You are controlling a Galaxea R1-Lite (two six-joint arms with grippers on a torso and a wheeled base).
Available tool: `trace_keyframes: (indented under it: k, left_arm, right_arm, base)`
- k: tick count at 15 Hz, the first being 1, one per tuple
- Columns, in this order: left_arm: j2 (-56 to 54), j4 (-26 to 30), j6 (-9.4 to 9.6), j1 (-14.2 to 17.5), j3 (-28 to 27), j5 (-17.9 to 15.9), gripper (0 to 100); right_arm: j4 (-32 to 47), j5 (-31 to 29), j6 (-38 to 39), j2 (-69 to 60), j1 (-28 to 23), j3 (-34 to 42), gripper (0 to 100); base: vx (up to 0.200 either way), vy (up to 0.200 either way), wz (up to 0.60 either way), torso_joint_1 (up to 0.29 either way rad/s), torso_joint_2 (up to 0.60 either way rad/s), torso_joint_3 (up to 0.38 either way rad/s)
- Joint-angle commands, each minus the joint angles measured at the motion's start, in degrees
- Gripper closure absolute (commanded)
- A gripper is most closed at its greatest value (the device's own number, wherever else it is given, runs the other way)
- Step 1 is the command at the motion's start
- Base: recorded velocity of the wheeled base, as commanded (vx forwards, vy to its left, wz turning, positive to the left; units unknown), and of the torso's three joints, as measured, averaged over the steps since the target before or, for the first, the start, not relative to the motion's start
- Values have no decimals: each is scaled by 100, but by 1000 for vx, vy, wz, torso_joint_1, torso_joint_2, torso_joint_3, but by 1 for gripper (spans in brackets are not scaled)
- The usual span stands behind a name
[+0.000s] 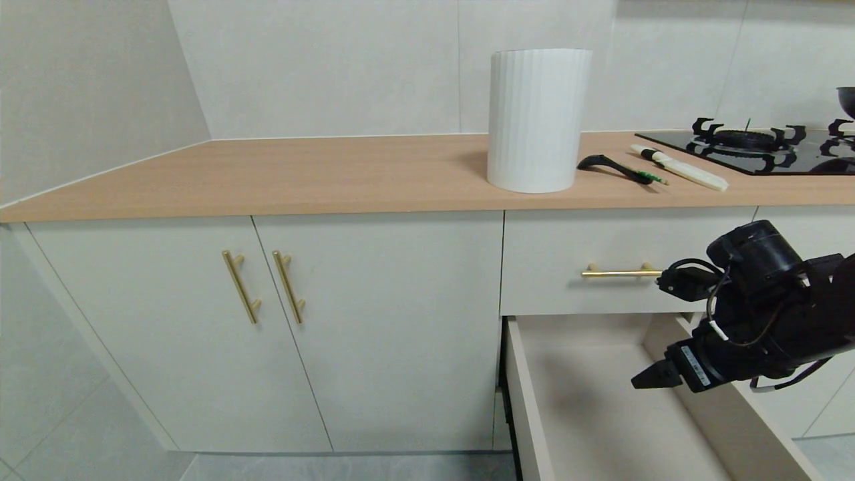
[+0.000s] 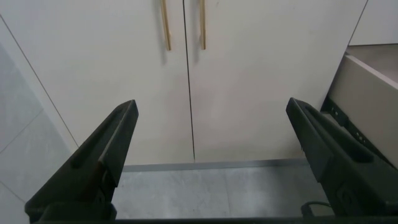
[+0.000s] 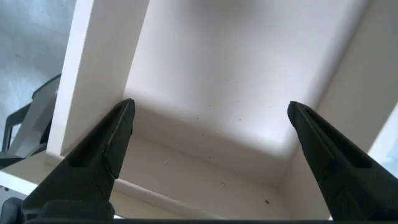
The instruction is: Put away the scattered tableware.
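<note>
My right end effector [image 1: 651, 377] hangs over the open drawer [image 1: 524, 387], its fingers spread wide and holding nothing. The tableware I have to put away lies up on the worktop [image 1: 300, 174]: a black-handled utensil [image 1: 614, 167] just beside the tall ribbed white container [image 1: 538, 120], and a white knife-like utensil [image 1: 681, 168] near it, on the gas hob [image 1: 748, 143] side. The first risk I see is the climb. To get from the drawer to the worktop I must clear the closed upper drawer, and its brass handle [image 1: 618, 272] sits right beside my wrist, so a straight lift could snag it or strike the worktop's edge. Both utensils are thin and lie flat. A shallow pinch could skid one along the wood instead of gripping it, pushing it into its neighbour or towards the hob. A wide approach to the black one could also bump the container. A grip far from the middle would let the utensil swing and slip before it reaches the drawer. My left end effector [image 2: 211, 106] is released too, low in front of the cabinet doors [image 2: 249, 81] and near the drawer's side, where it could get in the way.
</note>
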Motion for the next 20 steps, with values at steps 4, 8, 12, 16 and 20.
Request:
trace_keyframes:
  k: [4, 8, 12, 16, 20]
  left_arm:
    - [1, 0, -1, 1, 0, 1, 0]
    - [1, 0, -1, 1, 0, 1, 0]
    - [1, 0, -1, 1, 0, 1, 0]
    - [1, 0, -1, 1, 0, 1, 0]
    - [1, 0, -1, 1, 0, 1, 0]
  right_arm:
    - [-8, -18, -2, -246, -4, 21, 0]
    - [-8, -18, -2, -246, -4, 21, 0]
    - [-8, -27, -2, -263, -13, 21, 0]
    - [-8, -27, -2, -272, -13, 21, 0]
    - [-131, -36, 7, -290, -22, 21, 0]
  base:
    - [0, 0, 0, 15, -99, -79]
    - [0, 0, 0, 112, -345, -295]
    - [0, 0, 0, 146, -504, -295]
    - [0, 0, 0, 177, -470, -288]
    - [0, 0, 0, 205, -477, -288]
